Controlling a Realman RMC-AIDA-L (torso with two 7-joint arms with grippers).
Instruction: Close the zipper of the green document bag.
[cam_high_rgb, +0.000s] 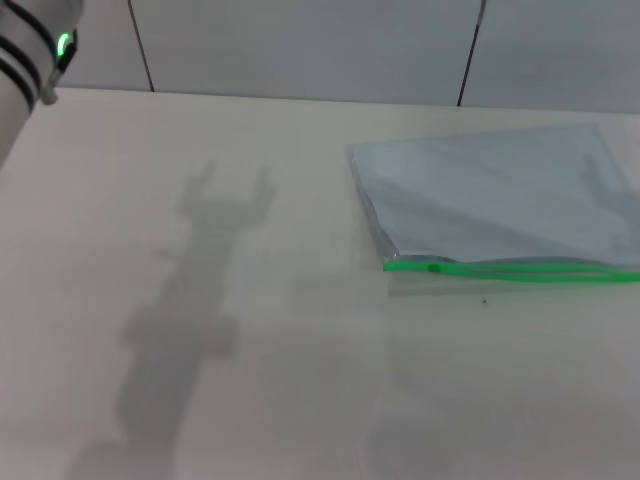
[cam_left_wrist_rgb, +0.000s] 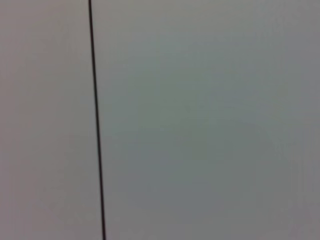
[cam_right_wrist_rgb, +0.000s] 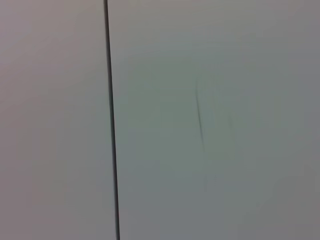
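Note:
The green document bag lies flat on the table at the right of the head view, a translucent pale blue-grey pouch that runs off the right edge. Its zipper is a bright green strip along the near long edge, with a small darker slider close to the strip's left end. Part of the left arm, white with a green light, shows at the top left corner; its gripper is out of view. The right gripper is out of view too. Both wrist views show only a plain wall panel.
The pale table spreads out left of and in front of the bag, crossed by a shadow of an arm. A grey panelled wall with dark seams stands behind the table's far edge.

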